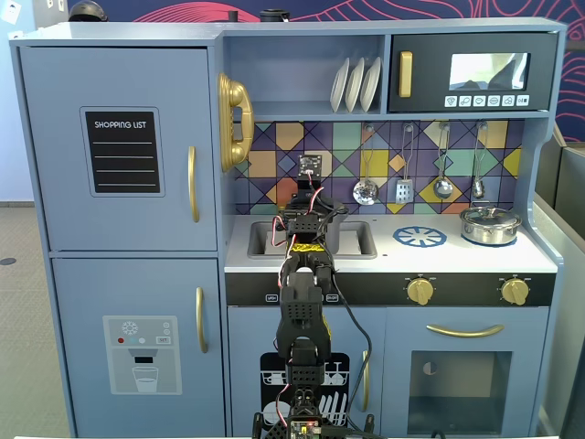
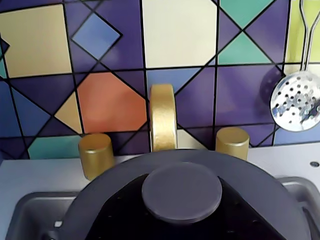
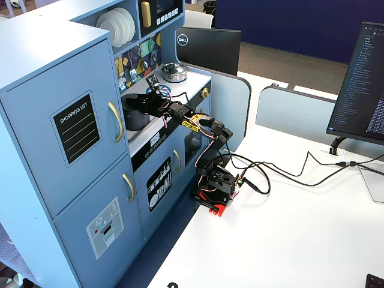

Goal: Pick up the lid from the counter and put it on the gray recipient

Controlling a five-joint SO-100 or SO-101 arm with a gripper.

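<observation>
The flat round dark gray lid (image 2: 210, 172) with its small round central knob (image 2: 181, 192) is seen close in the wrist view, level, above the sink recess. The matte dark gray cylindrical pot (image 3: 135, 112) is placed upright in the sink of the pale counter (image 1: 457, 259), left of the burner print.

One fixed view faces the counter (image 1: 475, 261) head-on, another obliquely from above-left; wrist view close at sink.

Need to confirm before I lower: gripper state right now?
Gripper: shut on the lid, over the sink.
</observation>
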